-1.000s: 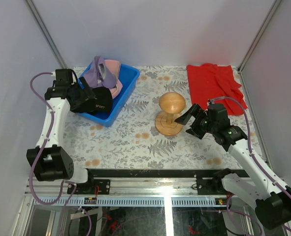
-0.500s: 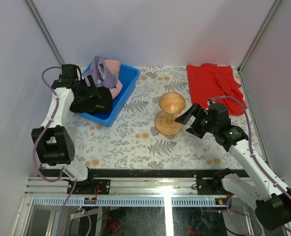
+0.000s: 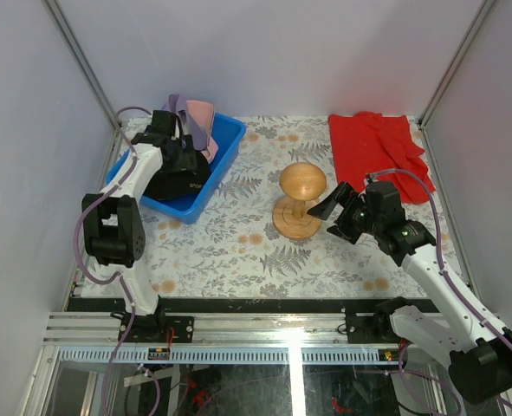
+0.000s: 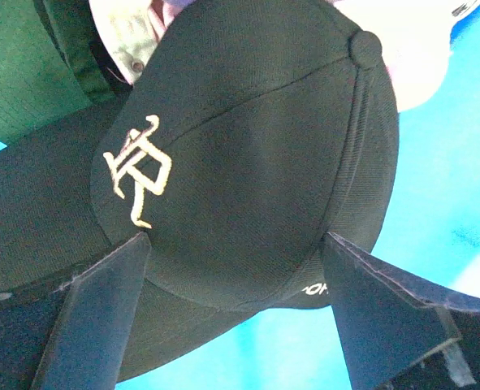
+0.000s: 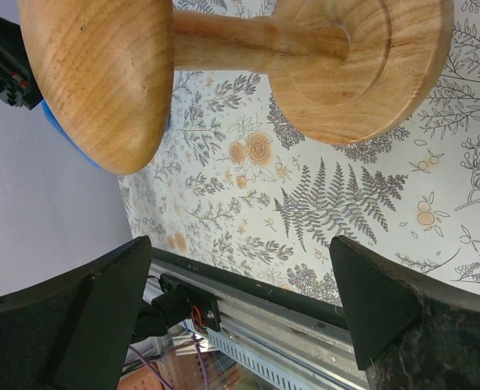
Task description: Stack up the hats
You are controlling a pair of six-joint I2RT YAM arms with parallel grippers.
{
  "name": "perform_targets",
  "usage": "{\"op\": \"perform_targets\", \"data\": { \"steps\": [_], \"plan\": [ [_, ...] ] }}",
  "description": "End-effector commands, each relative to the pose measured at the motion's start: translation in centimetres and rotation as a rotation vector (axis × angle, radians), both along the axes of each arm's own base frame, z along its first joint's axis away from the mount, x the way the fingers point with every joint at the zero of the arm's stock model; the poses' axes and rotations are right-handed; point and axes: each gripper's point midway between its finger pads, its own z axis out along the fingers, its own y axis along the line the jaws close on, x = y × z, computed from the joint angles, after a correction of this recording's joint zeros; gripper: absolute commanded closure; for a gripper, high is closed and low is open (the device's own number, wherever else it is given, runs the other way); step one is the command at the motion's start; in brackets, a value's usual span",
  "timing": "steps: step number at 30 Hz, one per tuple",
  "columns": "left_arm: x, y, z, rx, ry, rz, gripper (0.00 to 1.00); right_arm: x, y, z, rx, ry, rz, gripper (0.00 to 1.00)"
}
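A black cap (image 4: pixel 248 154) with a gold stitched emblem (image 4: pixel 138 172) was seen lying in the blue bin (image 3: pixel 230 147), white lettering (image 4: pixel 314 288) beneath it left unreadable, framed by the wide-open, empty left tool (image 4: pixel 235 240), while the right tool (image 5: pixel 240 244) was held open and empty beside the wooden stand (image 3: pixel 301 184).

The left gripper (image 3: pixel 179 166) is positioned over a dark cap (image 3: pixel 186 185) inside the blue bin (image 3: pixel 227 149), with a pink cap (image 3: pixel 201 120) and a lavender cap (image 3: pixel 176 106) at the bin's far end, while the right gripper (image 3: pixel 332 212), jaws spread, is just beside the wooden stand (image 3: pixel 301 184).
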Motion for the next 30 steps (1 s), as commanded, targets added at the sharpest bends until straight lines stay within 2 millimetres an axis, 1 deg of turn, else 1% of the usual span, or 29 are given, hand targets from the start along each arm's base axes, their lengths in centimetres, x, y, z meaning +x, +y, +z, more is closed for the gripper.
{"op": "perform_targets", "data": {
  "steps": [1,3,5,6,10,12,13,15,17,18,21,23,25,26,27,28,30],
  "plan": [
    [2.2,1.9,-0.3,0.111,-0.045,0.073,0.2,0.8,0.4,1.9,0.003,-0.07,0.016,0.02],
    [2.2,2.4,-1.0,0.135,-0.03,0.099,0.31,0.9,0.4,2.1,0.0,-0.077,0.017,0.02],
    [2.2,2.9,-1.7,0.157,-0.016,0.12,0.47,1.0,0.4,2.2,-0.003,-0.08,0.019,0.02],
    [2.3,3.1,-2.1,0.165,-0.008,0.131,0.54,1.0,0.4,2.2,-0.004,-0.082,0.018,0.02],
    [2.6,3.2,-3.0,0.168,0.006,0.148,0.75,1.1,0.4,2.1,-0.009,-0.078,0.018,0.02],
    [2.9,3.0,-3.1,0.155,0.01,0.148,0.94,1.2,0.5,2.0,-0.006,-0.076,0.019,0.02],
    [3.0,2.8,-3.0,0.144,0.01,0.152,1.0,1.2,0.5,2.0,-0.003,-0.077,0.019,0.02],
    [3.2,2.2,-2.4,0.111,0.008,0.145,1.0,1.4,0.7,2.3,0.002,-0.086,0.028,0.03],
    [3.3,1.6,-0.6,0.078,-0.004,0.148,1.0,1.7,0.9,2.9,-0.004,-0.106,0.045,0.05],
    [3.2,1.4,0.6,0.062,-0.012,0.151,1.0,1.9,1.0,3.8,-0.009,-0.128,0.06,0.05],
    [2.8,0.6,5.0,0.016,-0.033,0.141,1.0,2.2,1.0,5.9,-0.05,-0.194,0.112,0.06],
    [1.8,0.3,7.7,-0.003,-0.022,0.138,1.0,2.2,1.3,7.6,-0.052,-0.26,0.151,0.08],
    [1.2,-0.1,10.5,-0.03,-0.038,0.126,1.0,2.2,1.6,9.3,-0.042,-0.332,0.179,0.09],
    [1.1,-0.3,12.3,-0.044,-0.067,0.121,1.0,2.2,1.7,10.1,-0.041,-0.362,0.189,0.09],
    [0.7,-0.5,13.2,-0.062,-0.08,0.123,1.0,2.1,1.7,10.8,-0.042,-0.395,0.204,0.09],
    [0.1,-0.8,14.5,-0.097,-0.111,0.133,1.0,2.0,1.9,11.5,-0.038,-0.426,0.22,0.1],
    [-0.8,-1.7,15.1,-0.17,-0.117,0.138,1.0,1.8,2.3,13.0,-0.016,-0.49,0.255,0.1]
  ]
}}
